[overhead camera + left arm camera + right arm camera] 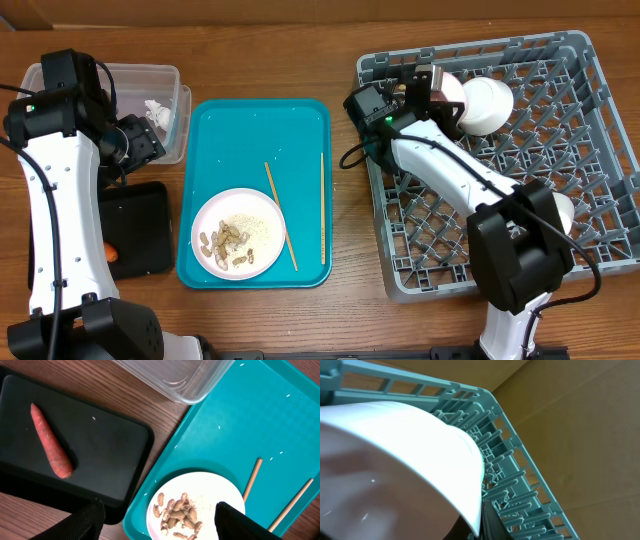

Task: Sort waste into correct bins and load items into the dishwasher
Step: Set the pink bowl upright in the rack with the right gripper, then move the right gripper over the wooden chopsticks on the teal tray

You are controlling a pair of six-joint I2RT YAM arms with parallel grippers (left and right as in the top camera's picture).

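My right gripper (455,103) is shut on the rim of a pale pink bowl (487,105) and holds it over the far part of the grey dish rack (600,150). In the right wrist view the bowl (395,455) fills the left half of the frame, with one finger (490,522) against its rim. A white bowl (561,210) sits in the rack. My left gripper (140,150) is open and empty (160,507) to the left of the white plate (210,490) of peanut shells (180,515) and rice. The carrot (50,442) lies on the black tray (110,450). The tissue (156,110) lies in the clear tub (165,75). Two chopsticks (281,215) lie beside the plate. No red wrapper shows.
The teal tray (260,120) holds the plate (238,234) and the second chopstick (322,208), between the bins and the rack. The black tray (145,235) lies at the front left, just below the tub. Wooden table surrounds everything.
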